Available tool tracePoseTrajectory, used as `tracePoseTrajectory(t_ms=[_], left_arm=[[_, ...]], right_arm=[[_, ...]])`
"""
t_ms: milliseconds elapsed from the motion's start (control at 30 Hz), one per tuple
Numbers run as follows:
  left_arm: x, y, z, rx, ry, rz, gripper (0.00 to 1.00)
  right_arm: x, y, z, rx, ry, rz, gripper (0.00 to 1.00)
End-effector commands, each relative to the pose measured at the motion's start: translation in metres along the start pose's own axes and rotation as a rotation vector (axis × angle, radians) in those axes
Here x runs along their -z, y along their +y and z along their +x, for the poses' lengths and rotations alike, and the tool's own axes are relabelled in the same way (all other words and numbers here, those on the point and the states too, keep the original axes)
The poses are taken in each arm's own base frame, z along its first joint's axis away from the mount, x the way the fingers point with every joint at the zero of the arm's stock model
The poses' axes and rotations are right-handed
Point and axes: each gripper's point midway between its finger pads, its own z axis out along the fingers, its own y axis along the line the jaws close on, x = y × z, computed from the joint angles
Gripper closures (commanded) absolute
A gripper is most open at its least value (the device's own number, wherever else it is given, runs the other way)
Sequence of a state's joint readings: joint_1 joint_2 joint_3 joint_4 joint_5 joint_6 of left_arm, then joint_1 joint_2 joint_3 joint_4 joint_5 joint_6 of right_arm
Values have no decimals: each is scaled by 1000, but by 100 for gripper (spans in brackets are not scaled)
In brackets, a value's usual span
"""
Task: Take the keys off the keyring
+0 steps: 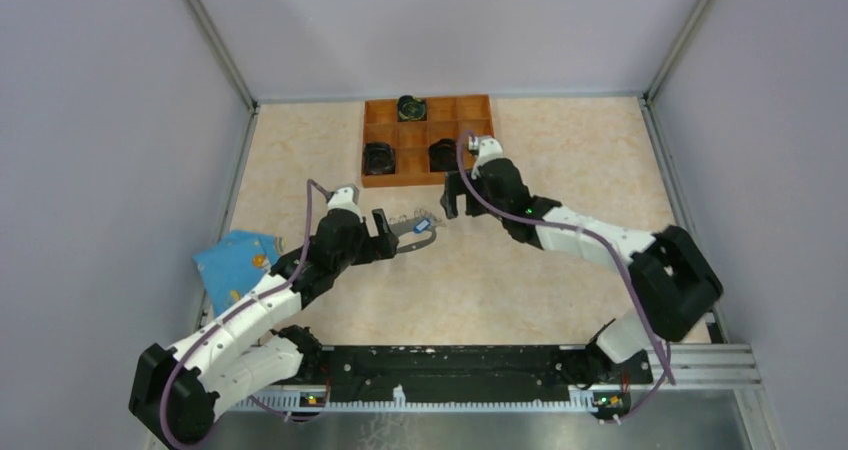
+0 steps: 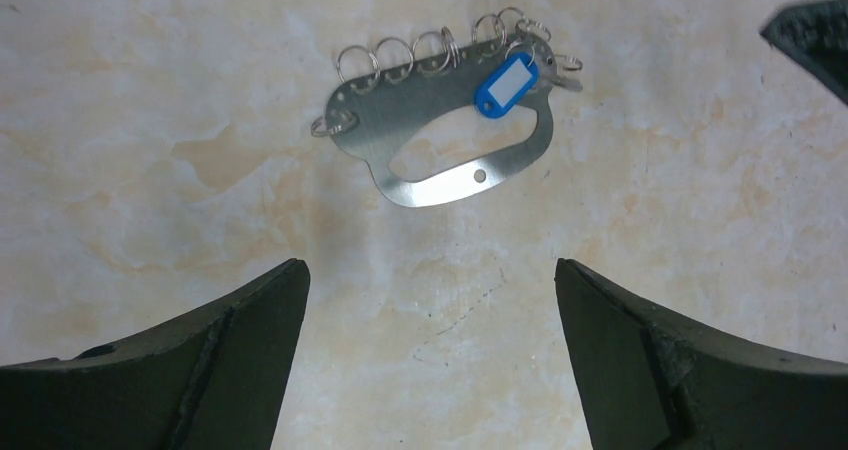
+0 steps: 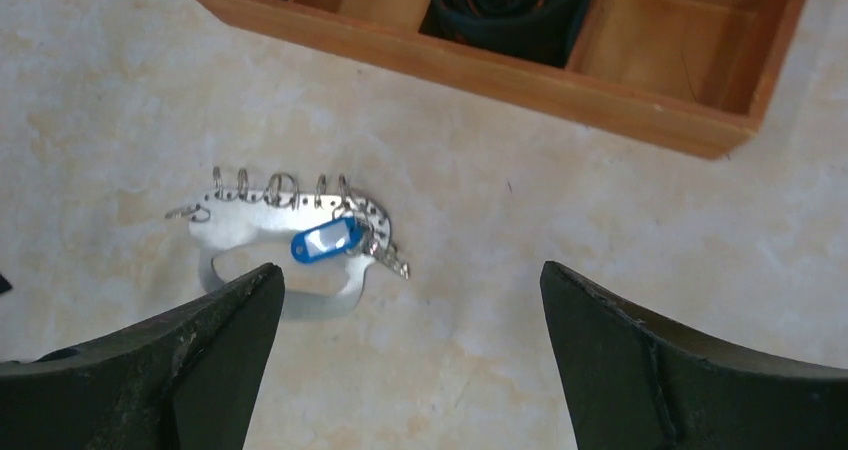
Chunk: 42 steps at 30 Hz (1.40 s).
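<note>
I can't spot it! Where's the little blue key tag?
In the top view, the blue key tag lies on the metal keyring, between the left gripper and right gripper.

Bright, diffuse overhead light in my views, faint soft shadows, mild sheen on the keyring (image 2: pixel 400 110), top view grainier, darker past the near edge of the counter (image 1: pixel 560 270).

1. The bench (image 1: pixel 560 160) is a beige, marbled-looking top.
2. Near the middle the keyring (image 2: pixel 400 135) lies flat on it, with a row of small wire rings along one edge. The keys (image 2: pixel 505 83), blue tag up, rest across one end.
3. Further back there's a wooden tray (image 1: pixel 400 181) with compartments, not touching the keyring.
4. A light-blue packet (image 1: pixel 235 260) with orange print sits way over at the left edge.
</note>
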<state>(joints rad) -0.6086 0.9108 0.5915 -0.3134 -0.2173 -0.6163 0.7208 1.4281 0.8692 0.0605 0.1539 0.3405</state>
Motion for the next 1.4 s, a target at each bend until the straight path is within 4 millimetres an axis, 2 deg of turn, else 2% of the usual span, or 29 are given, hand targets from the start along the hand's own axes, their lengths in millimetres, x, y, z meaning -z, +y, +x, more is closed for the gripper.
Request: tracePoseTrajectory(t_ms=[0, 100, 267, 367, 467, 600, 767, 867, 967, 1033, 1100, 1167, 1233, 1300, 1367], left_arm=[[-4, -13, 9, 72, 32, 106, 1], [-8, -7, 18, 97, 56, 91, 2], [-5, 1, 23, 133, 46, 81, 2], [-1, 6, 25, 144, 41, 67, 1], [2, 10, 29, 152, 40, 59, 1], [3, 13, 35, 170, 49, 58, 2], [4, 13, 40, 181, 55, 69, 2], [3, 12, 42, 181, 60, 79, 2], [2, 13, 44, 179, 64, 79, 1], [2, 13, 46, 177, 67, 83, 1], [1, 12, 48, 178, 74, 91, 2], [0, 11, 51, 181, 85, 92, 1], [0, 12, 52, 180, 90, 92, 2], [-1, 13, 55, 180, 98, 92, 2], [0, 13, 58, 186, 108, 97, 2]], right_arm=[[-47, 29, -43, 57, -75, -115, 4], [-76, 38, -37, 78, -35, -148, 9], [-113, 63, -19, 84, 28, -214, 15], [-126, 73, 2, 93, 72, -220, 22], [-133, 76, 21, 92, 96, -204, 25], [-132, 74, 42, 52, 127, -206, 32], [-116, 63, 65, 3, 170, -140, 58], [-94, 54, 83, -41, 205, -94, 73], [-61, 43, 108, -89, 223, -12, 84], [-31, 44, 133, -116, 235, 11, 83], [-5, 59, 148, -153, 230, -26, 74], [13, 75, 158, -153, 229, -59, 62], [20, 79, 156, -109, 227, -43, 51], [19, 73, 147, -59, 209, 2, 40], [18, 69, 132, 1, 187, 31, 36]])
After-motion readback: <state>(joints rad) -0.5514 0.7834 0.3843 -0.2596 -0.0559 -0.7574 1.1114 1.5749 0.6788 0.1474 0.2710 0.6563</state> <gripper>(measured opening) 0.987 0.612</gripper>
